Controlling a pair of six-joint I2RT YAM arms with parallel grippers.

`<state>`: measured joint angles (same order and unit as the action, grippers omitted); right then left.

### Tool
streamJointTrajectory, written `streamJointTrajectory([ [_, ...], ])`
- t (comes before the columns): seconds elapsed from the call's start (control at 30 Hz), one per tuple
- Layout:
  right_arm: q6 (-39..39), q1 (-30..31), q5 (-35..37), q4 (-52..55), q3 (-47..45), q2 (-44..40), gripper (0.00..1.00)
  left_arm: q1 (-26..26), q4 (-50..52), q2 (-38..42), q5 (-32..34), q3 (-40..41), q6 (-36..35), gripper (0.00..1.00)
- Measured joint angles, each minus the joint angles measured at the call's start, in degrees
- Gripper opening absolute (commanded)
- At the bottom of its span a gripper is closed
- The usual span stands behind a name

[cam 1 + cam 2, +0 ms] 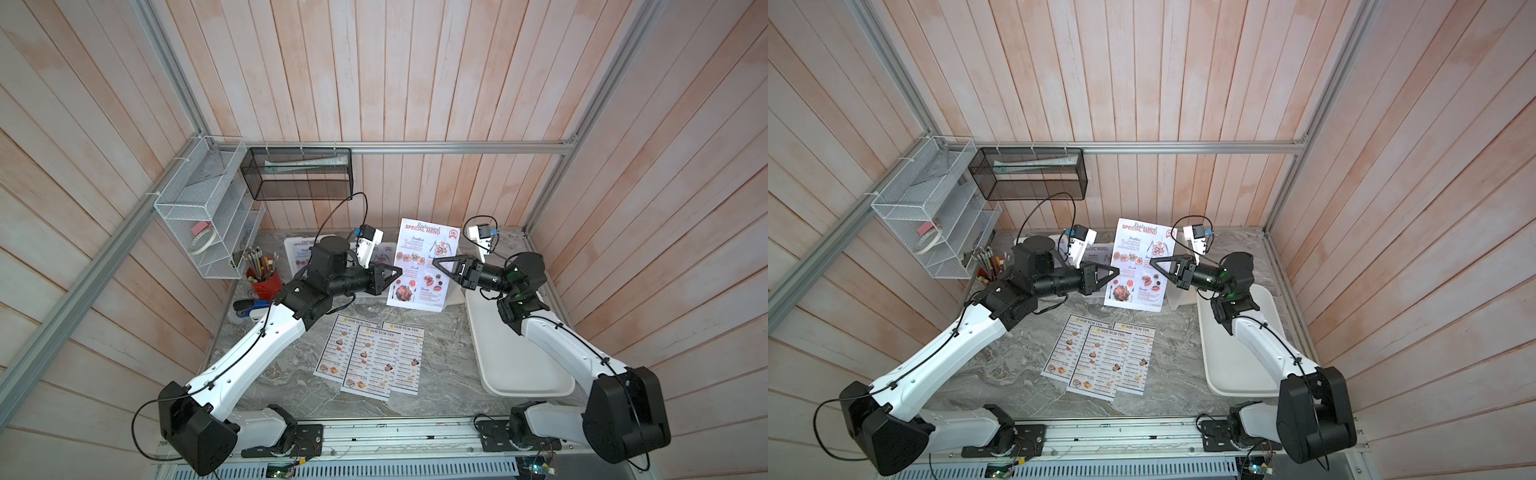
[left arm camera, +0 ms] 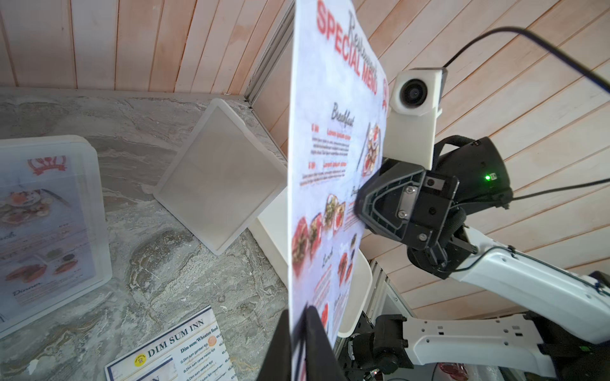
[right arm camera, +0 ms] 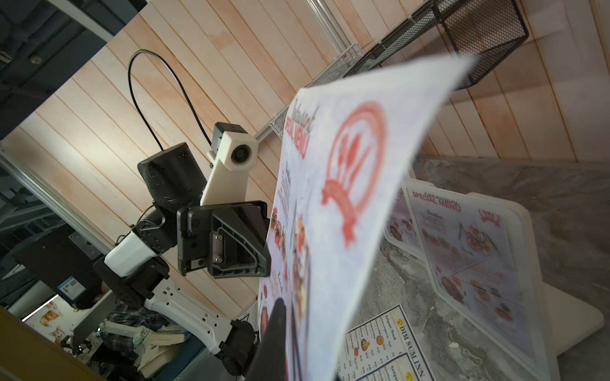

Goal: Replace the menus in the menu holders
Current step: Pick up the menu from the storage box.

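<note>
I have the special menu (image 1: pixel 419 266) lifted upright between both arms, printed face toward me, just past the middle of the table (image 1: pixel 444 374) toward 12 o'clock. Its bottom edge clears the table.

My left gripper (image 1: pixel 400 271) comes in from 9 o'clock. In its wrist view the fingers (image 2: pixel 317 349) sit almost together with the sheet's edge between them, so I read it as clamped on the paper. My right gripper (image 1: pixel 434 262) reaches in from 3 o'clock, its jaws closed on the opposite edge at about mid-height.

The empty holder (image 2: pixel 218 171) lies tilted just behind the sheet at 12 o'clock; whether the two touch I cannot tell. A filled holder (image 1: pixel 286 249) stands at 11 o'clock, half hidden by my left arm. A second holder (image 3: pixel 525 227) stands between that one and the sheet, also showing a lilac page.

The dim sum menus (image 1: pixel 370 357), three overlapping, lie flat near the centre, at 6 o'clock from the held sheet and apart from it. The tray (image 1: pixel 511 374) lies at 3 o'clock under my right arm.
</note>
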<state>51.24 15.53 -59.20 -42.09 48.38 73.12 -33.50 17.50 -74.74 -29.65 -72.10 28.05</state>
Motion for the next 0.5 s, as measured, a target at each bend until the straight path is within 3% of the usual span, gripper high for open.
streamJointTrajectory([
  [0.13, -2.62, 0.02, 3.26, 6.67, 1.44, -2.01, 0.0, 0.0, -0.94, -1.62, 0.44, 0.0, 0.63, 0.24],
  [0.23, -4.94, 0.02, 5.99, 12.48, 3.1, -3.19, 0.0, -0.04, -1.66, -2.64, 0.98, 0.0, 1.29, 0.44],
  [0.33, -8.15, 0.02, 10.08, 20.09, 6.05, -4.24, 0.0, -0.07, -2.05, -3.17, 1.86, 0.0, 2.01, 0.58],
  [0.5, -13.79, -1.29, 19.02, 32.96, 12.57, -5.51, 0.0, -0.07, -1.46, -3.26, 6.19, -0.04, 2.69, 0.64],
])
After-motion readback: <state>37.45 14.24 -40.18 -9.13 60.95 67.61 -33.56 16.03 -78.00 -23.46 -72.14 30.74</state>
